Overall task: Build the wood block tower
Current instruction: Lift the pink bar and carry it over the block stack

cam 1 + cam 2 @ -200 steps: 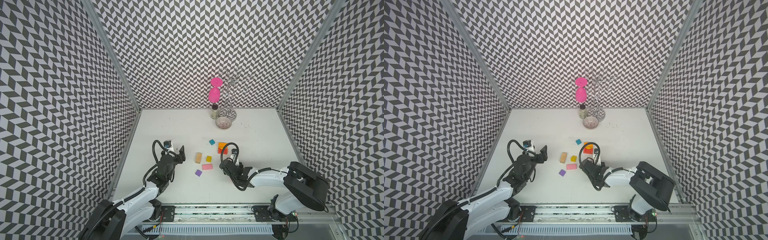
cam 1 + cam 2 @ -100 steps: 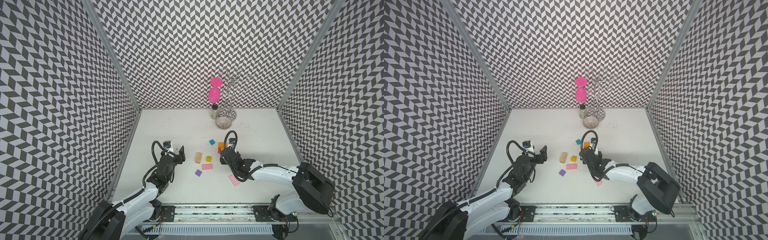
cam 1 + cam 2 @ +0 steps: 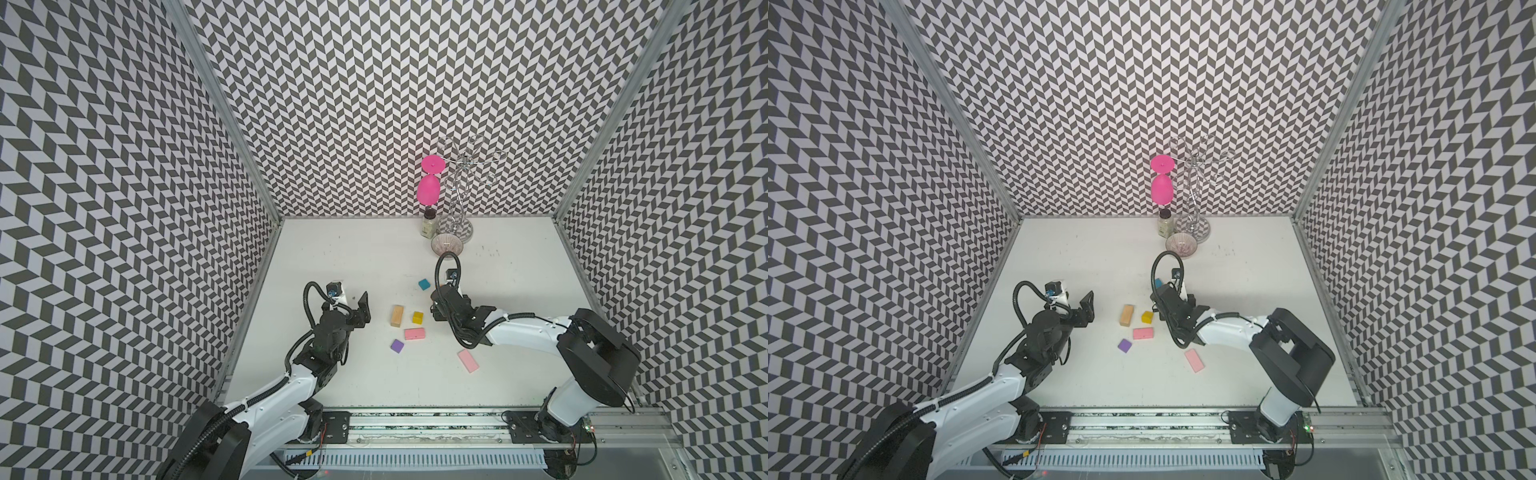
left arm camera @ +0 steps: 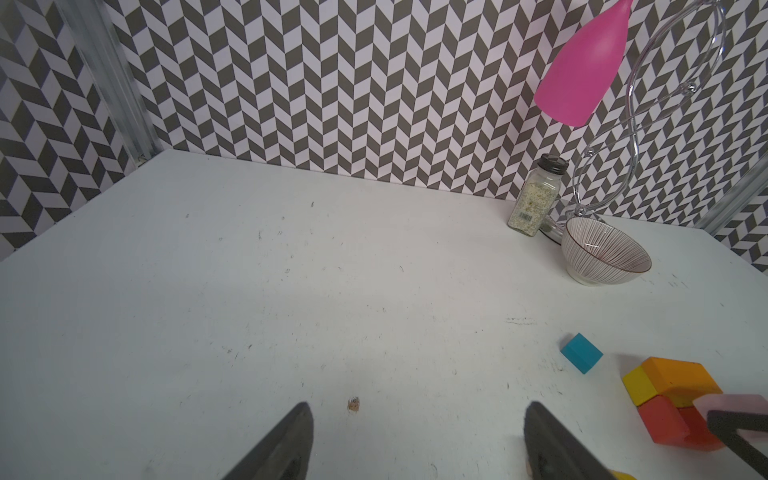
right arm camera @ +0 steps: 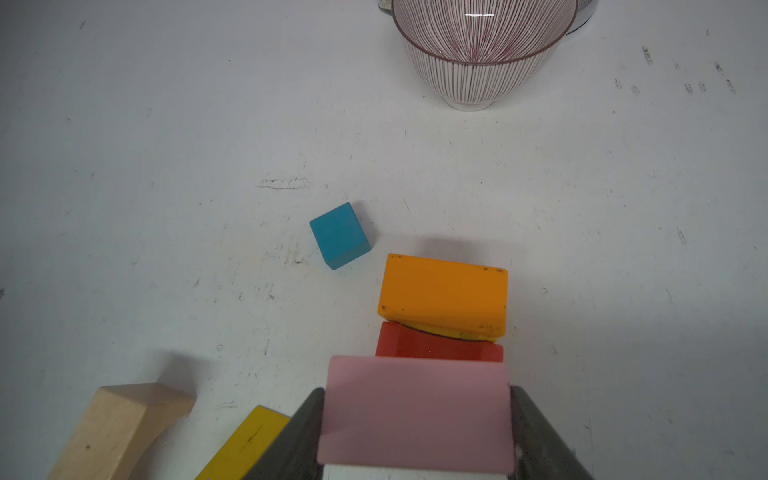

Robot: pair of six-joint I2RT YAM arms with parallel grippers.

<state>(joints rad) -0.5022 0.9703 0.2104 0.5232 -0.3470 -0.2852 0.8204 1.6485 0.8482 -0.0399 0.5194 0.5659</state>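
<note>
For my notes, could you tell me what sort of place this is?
Probably a robot test cell: chevron-patterned walls box in a white table, and the left arm and right arm stand on an aluminium rail.

Wood block (image 3: 397, 316), yellow cube (image 3: 418, 318), purple cube (image 3: 397, 345), teal cube (image 3: 424, 284) on table (image 3: 353, 257).

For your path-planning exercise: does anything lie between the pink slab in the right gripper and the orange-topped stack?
Nothing visible does: the held pink slab is right next to the stack, and the teal cube lies off the path.
</note>
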